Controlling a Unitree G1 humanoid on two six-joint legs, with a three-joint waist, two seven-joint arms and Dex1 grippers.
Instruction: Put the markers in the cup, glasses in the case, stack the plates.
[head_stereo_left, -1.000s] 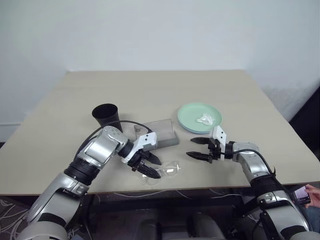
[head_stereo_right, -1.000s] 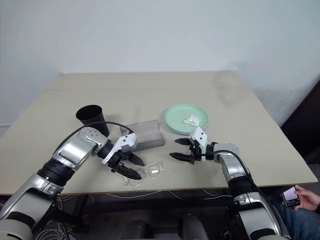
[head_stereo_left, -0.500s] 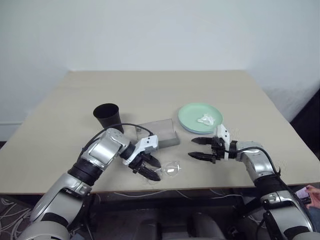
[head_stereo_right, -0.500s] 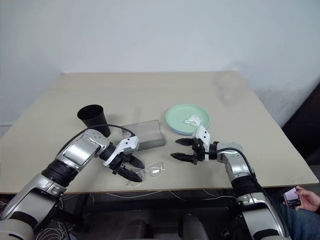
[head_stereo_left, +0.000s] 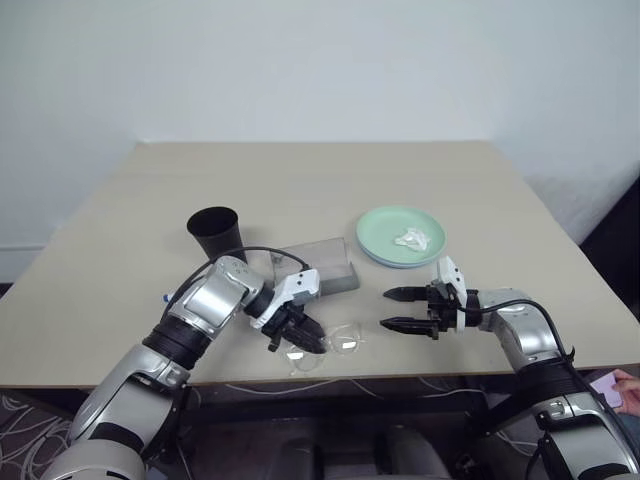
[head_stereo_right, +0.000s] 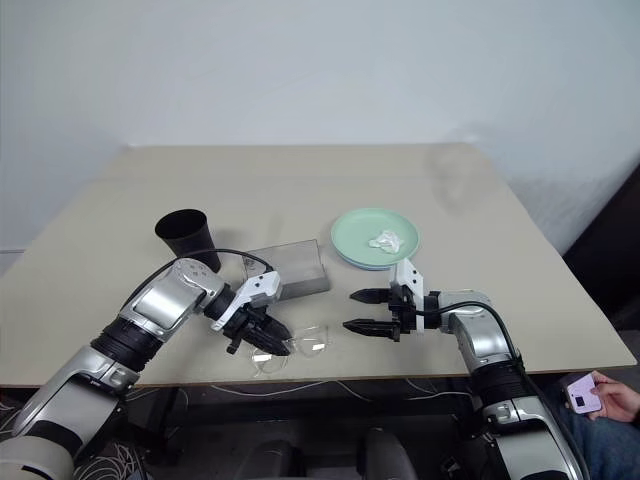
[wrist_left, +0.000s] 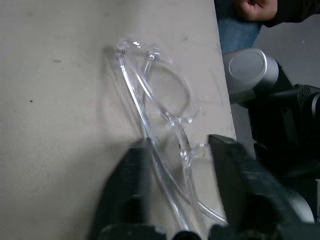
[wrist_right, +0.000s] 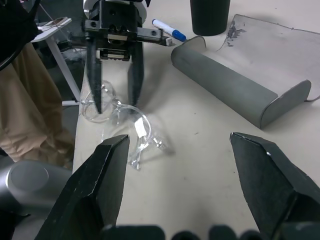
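The glasses (head_stereo_left: 335, 342) are seen low and centre in the left eye view, at the bench (head_stereo_left: 320, 190) front edge, long axis running left-right. The left pincer (head_stereo_left: 303, 338) is set astride their middle, fingers narrowed around the frame, a firm clamp not confirmable. The right pincer (head_stereo_left: 403, 309), spread wide, is held apart to the right; the case (head_stereo_left: 318, 268) lies just above.
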